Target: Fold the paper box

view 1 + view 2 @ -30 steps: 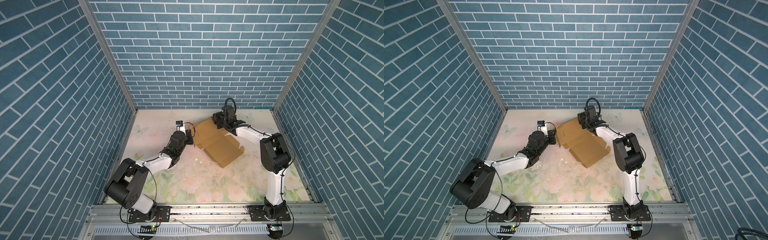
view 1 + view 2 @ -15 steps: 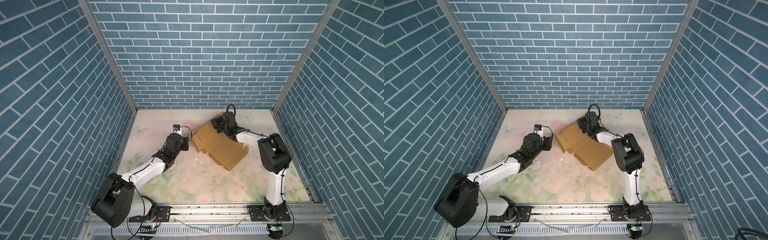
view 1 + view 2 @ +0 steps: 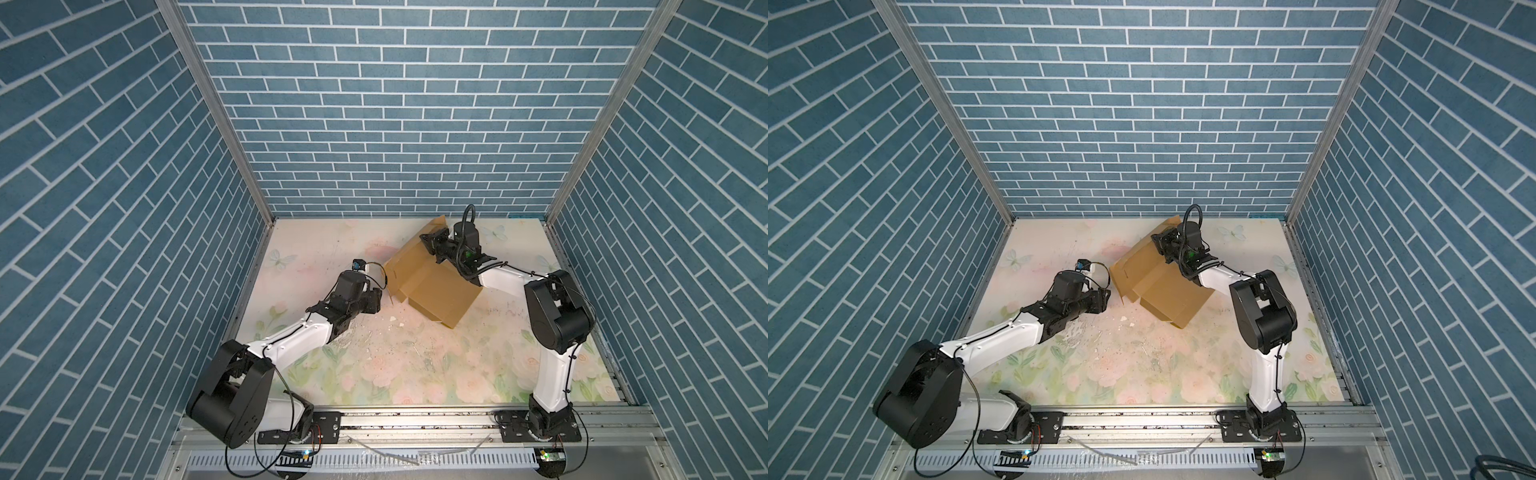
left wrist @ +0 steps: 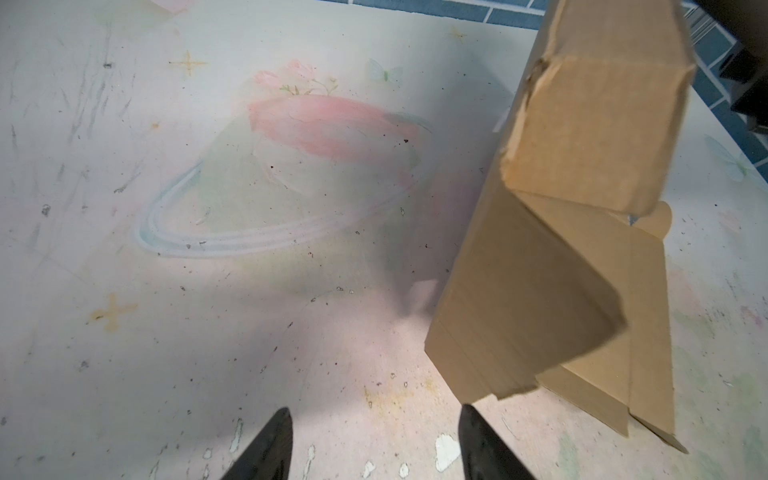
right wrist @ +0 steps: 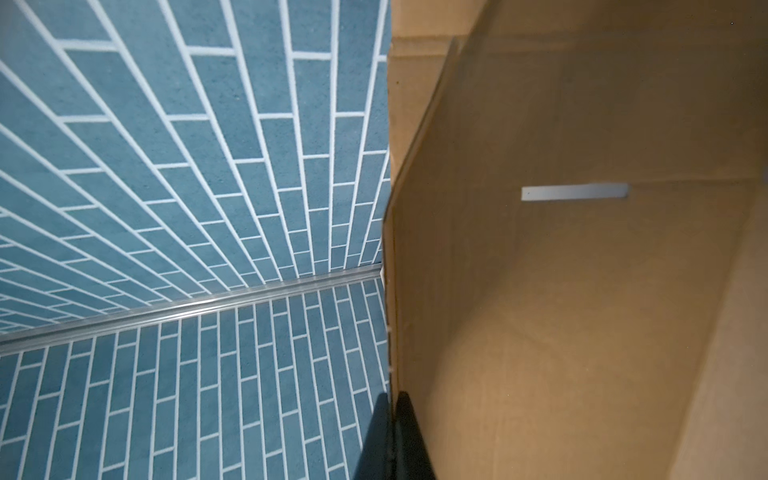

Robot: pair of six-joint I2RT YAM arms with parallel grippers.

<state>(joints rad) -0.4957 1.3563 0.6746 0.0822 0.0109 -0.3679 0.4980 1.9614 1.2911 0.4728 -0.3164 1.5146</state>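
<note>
Currently the right gripper (image 5: 392, 411) is pinching an edge of the tilted paper box (image 3: 432, 286); the left gripper (image 4: 374, 411), spread and empty, is hovering beside its corner. Flaps are hanging loose, leaving much folding.

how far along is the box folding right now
Partly done: the paper box has some sides folded up, but its flaps hang loose and it isn't closed. In hand: the right gripper is shut on its far edge, one end raised. The left gripper is open beside it, holding nothing. Left: tuck the flaps and close it.
</note>
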